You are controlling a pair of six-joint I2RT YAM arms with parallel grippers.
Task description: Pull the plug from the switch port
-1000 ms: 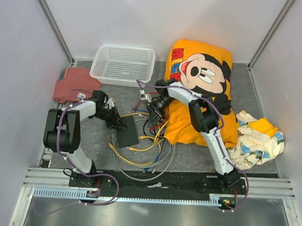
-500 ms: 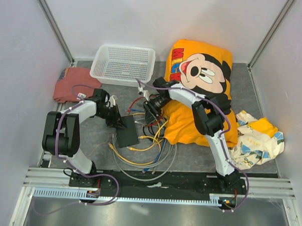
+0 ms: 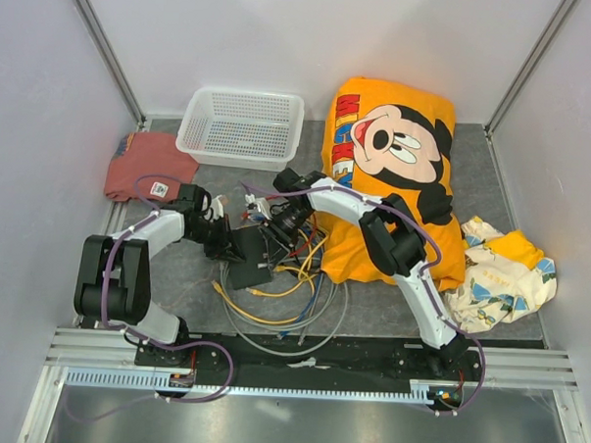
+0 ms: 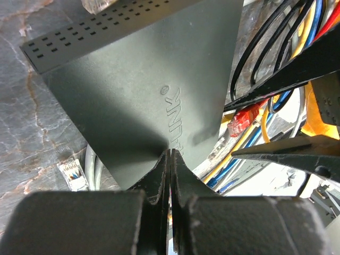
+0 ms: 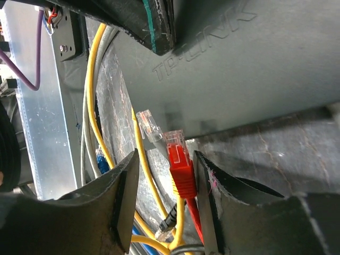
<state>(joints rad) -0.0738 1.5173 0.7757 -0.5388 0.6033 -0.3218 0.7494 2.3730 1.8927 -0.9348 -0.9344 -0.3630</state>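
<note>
Right pincer [image 5: 165,159] is standing with its jaws apart around the red plug [image 5: 179,167]. The plug is lying against one finger while a gap is showing at the other, so nothing is being clamped. The plug's clear tip is pointing at the edge of the switch [image 5: 255,79]; whether it is sitting in a port or just outside it I cannot tell. A loose clear plug [image 5: 149,125] is lying just beside the red one, and a yellow cable [image 5: 93,79] is curving past them.

Left pincer [image 4: 169,156] is closed, its fingers pressing flat against each other and holding nothing. Its tips are resting on the flat top of the switch, close to the raised lettering. Another clear plug [image 4: 71,175] is lying on the table beside the box in that view.

From above, the switch is lying flat on the grey table [image 3: 175,275] near the middle. It is on the near side of the white mesh basket [image 3: 241,126] and left of the orange cartoon-mouse cloth [image 3: 391,157]. The left arm is reaching it from the left and the right arm from the far right, so the two pincers are meeting over it. Yellow, blue, black and grey cables are looping on the near and right sides of the box. A red cloth [image 3: 146,166] is lying at the far left and a patterned cloth [image 3: 499,270] at the right, both well apart from the switch.
</note>
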